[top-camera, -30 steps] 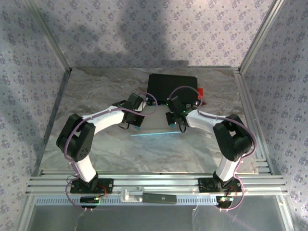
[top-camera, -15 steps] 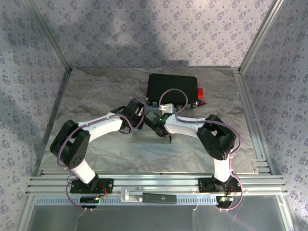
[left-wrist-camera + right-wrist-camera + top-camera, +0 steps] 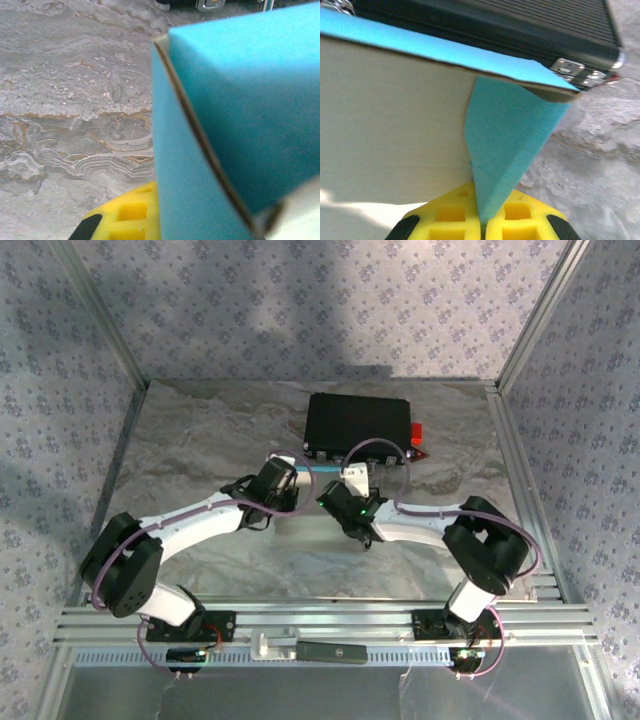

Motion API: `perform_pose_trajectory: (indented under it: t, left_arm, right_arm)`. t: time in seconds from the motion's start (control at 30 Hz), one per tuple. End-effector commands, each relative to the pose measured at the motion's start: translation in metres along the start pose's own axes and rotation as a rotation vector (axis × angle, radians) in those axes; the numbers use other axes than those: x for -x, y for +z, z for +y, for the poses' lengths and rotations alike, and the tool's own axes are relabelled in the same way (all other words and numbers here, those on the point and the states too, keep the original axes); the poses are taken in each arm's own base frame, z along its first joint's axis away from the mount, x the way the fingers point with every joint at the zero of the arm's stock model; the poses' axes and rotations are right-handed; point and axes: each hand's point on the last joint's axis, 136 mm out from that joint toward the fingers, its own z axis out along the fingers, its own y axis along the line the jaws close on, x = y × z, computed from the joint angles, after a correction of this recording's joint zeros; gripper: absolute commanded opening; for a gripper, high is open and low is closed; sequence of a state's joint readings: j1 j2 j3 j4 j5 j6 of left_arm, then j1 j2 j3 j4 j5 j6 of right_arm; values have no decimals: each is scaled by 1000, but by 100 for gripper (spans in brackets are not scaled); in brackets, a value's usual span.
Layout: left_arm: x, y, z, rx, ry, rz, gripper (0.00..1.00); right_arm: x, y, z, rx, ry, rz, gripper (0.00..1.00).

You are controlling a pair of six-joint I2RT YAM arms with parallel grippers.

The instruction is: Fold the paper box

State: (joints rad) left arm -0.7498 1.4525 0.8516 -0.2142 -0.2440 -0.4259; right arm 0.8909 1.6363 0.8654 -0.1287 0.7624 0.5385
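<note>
Although the black case [image 3: 357,425] sits just behind, at the worktop's [image 3: 200,440] middle the paper box [image 3: 512,120] is between both arms: right gripper [image 3: 481,222] pinched on its cyan flap, left gripper [image 3: 284,484] clamped on another wall.

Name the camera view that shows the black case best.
Top external: the black case shows nearly whole. Right wrist gives a ribbed edge and metal latch behind the paper box; left wrist catches a sliver at its top edge.
</note>
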Motion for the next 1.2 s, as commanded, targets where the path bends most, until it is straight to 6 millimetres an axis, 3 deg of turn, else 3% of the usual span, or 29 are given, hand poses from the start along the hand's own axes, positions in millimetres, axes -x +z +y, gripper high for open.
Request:
perform_pose_trajectory:
  t: [0.0, 0.17, 0.73, 1.17]
  left_arm:
    - [35, -21, -9, -7, -68, -133, 0]
    - [32, -23, -14, 26, -70, -133, 0]
    - [32, -42, -26, 201, -126, -189, 0]
    - [29, -42, -21, 220, -111, -166, 0]
  right_arm:
    - [-4, 5, 22, 187, -36, 36, 0]
    - [-3, 10, 26, 334, 26, 50, 0]
    - [-3, 29, 17, 569, 23, 46, 3]
    - [-19, 47, 19, 616, 32, 152, 11]
